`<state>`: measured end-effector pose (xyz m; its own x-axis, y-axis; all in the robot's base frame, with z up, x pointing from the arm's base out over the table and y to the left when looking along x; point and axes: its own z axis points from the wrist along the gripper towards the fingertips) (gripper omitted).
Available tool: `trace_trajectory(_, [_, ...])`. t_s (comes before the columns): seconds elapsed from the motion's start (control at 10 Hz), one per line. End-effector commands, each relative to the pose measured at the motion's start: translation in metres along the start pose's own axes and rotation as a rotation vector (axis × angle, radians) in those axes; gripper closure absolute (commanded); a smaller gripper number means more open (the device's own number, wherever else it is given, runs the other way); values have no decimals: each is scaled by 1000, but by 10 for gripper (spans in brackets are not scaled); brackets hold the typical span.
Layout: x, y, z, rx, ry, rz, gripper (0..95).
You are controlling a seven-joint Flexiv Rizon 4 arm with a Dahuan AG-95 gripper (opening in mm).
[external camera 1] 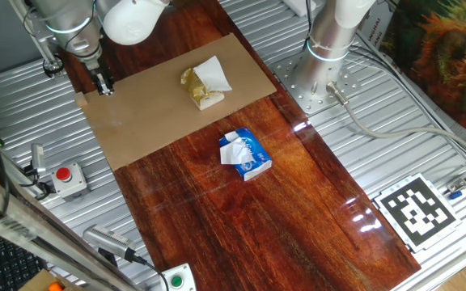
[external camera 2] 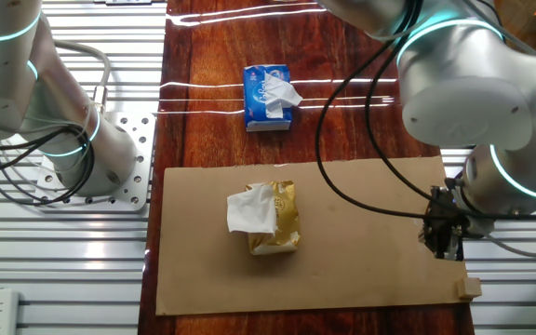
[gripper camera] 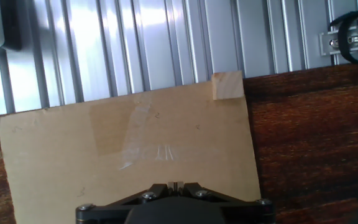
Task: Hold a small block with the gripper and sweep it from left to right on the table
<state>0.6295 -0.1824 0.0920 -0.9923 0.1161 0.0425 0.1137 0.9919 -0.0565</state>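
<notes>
The small block (gripper camera: pixel 227 85), a pale tan cube, sits at the corner of the tan cardboard sheet (gripper camera: pixel 104 155), next to the ribbed metal surround. It also shows in one fixed view (external camera 1: pixel 80 99) and the other fixed view (external camera 2: pixel 473 288). My black gripper (gripper camera: pixel 176 184) hangs above the cardboard a short way from the block, jaws pressed together with nothing between them. It also shows in one fixed view (external camera 1: pixel 103 88) and the other fixed view (external camera 2: pixel 450 247). The table (external camera 1: pixel 241 218) is glossy red-brown wood.
A yellowish crumpled lump with white paper (external camera 1: pixel 203 83) lies mid-cardboard. A blue-and-white packet (external camera 1: pixel 245 153) lies on the wood beyond it. A second arm's column (external camera 1: pixel 334 36) stands at the table's side. A red button box (external camera 1: pixel 67 176) and a marker tag (external camera 1: pixel 417 208) sit on the metal surround.
</notes>
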Motion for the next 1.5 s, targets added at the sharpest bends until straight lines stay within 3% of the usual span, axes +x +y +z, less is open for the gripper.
trace_trajectory(0.1, [0, 0, 0, -19, 2, 8, 950])
trace_trajectory(0.7, [0, 0, 0, -32, -5, 17, 950])
trace_trajectory(0.9, [-10, -8, 13, -25, -8, -9, 950])
trace_trajectory(1.1, [-29, -21, 39, -23, -7, -34, 950])
trace_trajectory(1.2, [-38, -27, 45, -23, -6, -41, 950])
trace_trajectory(1.5, [-51, -35, 38, -16, -4, -50, 950])
